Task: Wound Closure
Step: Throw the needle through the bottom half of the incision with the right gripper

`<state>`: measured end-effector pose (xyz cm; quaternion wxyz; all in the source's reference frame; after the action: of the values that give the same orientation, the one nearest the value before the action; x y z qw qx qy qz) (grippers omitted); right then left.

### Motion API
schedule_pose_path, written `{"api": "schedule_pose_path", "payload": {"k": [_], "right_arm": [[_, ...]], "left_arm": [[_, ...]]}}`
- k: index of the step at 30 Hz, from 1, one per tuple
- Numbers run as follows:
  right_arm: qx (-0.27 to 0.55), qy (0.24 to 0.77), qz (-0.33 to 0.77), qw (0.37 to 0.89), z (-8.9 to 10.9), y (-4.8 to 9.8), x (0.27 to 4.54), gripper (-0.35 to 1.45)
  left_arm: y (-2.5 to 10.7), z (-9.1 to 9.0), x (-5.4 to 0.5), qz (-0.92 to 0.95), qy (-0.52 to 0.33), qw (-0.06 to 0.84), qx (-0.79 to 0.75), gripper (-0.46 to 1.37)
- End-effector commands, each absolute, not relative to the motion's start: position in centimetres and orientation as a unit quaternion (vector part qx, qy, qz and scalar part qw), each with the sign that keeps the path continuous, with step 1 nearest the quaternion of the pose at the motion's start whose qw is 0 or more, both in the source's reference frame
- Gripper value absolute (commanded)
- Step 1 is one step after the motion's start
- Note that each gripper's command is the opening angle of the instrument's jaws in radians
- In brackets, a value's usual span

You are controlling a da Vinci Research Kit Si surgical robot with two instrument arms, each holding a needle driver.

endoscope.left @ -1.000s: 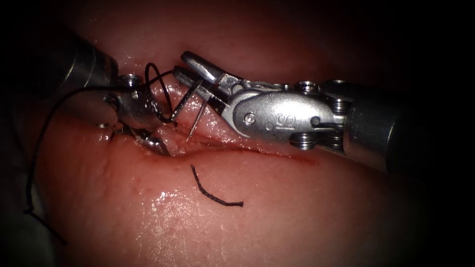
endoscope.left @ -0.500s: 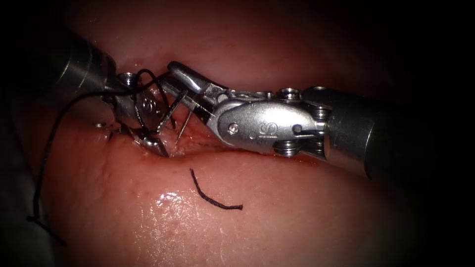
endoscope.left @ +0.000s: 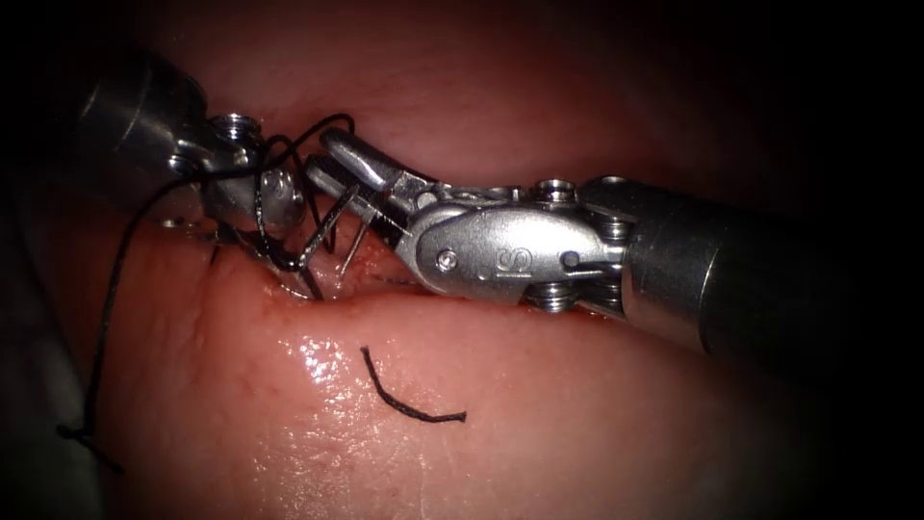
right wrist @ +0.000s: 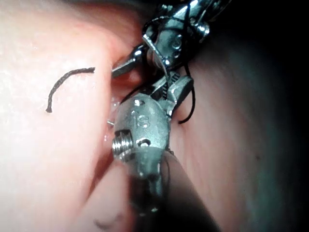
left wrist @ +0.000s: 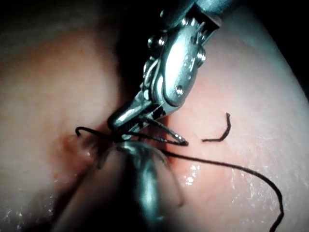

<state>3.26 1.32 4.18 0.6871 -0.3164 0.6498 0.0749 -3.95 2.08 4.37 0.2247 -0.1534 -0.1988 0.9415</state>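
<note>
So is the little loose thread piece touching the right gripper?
Apart. In the endoscope view the cut thread lies alone on the tissue, with bare tissue between it and the right gripper.

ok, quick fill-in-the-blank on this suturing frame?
1. The right tool grips the ___.
2. The ___ loops around the left tool; what that tool holds is unclear.
3. A loose cut end lies on the ___, apart from both tools.
Missing words: needle; thread; tissue.
</note>
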Motion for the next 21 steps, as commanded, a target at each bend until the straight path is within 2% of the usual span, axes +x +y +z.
{"api": "schedule_pose_path", "payload": {"k": [1, 5, 10, 21], "right_arm": [[-0.318, 0.649, 0.078, 0.686, 4.18, 1.32, 3.26, -0.35], [-0.318, 0.649, 0.078, 0.686, 4.18, 1.34, 3.24, -0.35], [-0.318, 0.648, 0.079, 0.687, 4.21, 1.37, 3.22, -0.35], [-0.289, 0.656, 0.117, 0.687, 4.2, 1.49, 3.15, -0.35]], "left_arm": [[2.07, 4.36, -3.96, 0.941, -0.198, 0.225, -0.155, 1.05], [2.06, 4.25, -3.94, 0.941, -0.201, 0.226, -0.153, 1.14], [2.06, 4.13, -3.92, 0.942, -0.2, 0.223, -0.154, 1.12], [1.9, 4.04, -4.03, 0.94, -0.194, 0.23, -0.159, 0.8]]}}
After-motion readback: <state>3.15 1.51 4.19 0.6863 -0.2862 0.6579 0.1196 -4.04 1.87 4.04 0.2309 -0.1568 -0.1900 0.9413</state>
